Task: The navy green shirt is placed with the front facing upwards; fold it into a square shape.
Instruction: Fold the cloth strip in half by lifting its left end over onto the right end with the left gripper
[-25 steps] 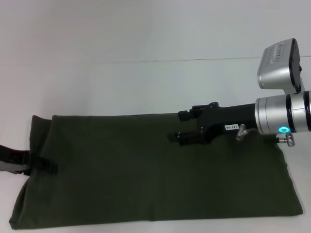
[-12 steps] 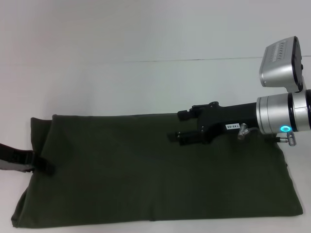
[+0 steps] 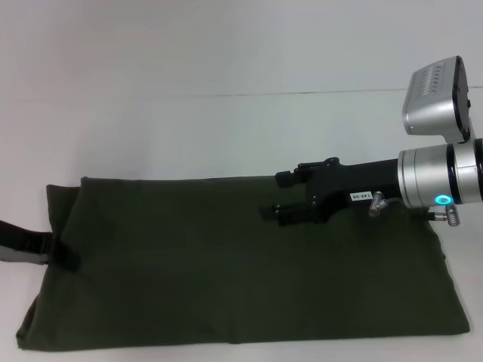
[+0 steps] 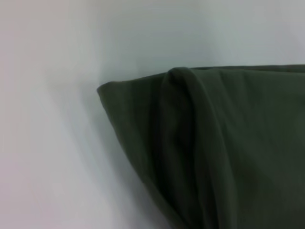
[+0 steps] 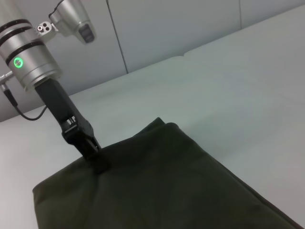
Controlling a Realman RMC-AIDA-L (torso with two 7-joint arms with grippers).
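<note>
I have the dark olive-green cotton shirt (image 3: 241,264), folded into a long band along the white worktop's (image 3: 226,128) near edge, my left pincer (image 3: 64,255) pinching its left end while my right pincer (image 3: 281,197) hovers spread above, so next I judge that end must carry across toward the right.

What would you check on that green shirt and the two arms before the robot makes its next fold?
1. The navy green shirt lies flat as a long band, plain side up: ok.
2. Square shape reached: not ok, it is far wider than deep.
3. The left gripper is at the shirt's left end: ok.
4. Left gripper's hold on the cloth: cannot tell.
5. The right gripper is over the shirt's far edge, fingers open: ok.
</note>
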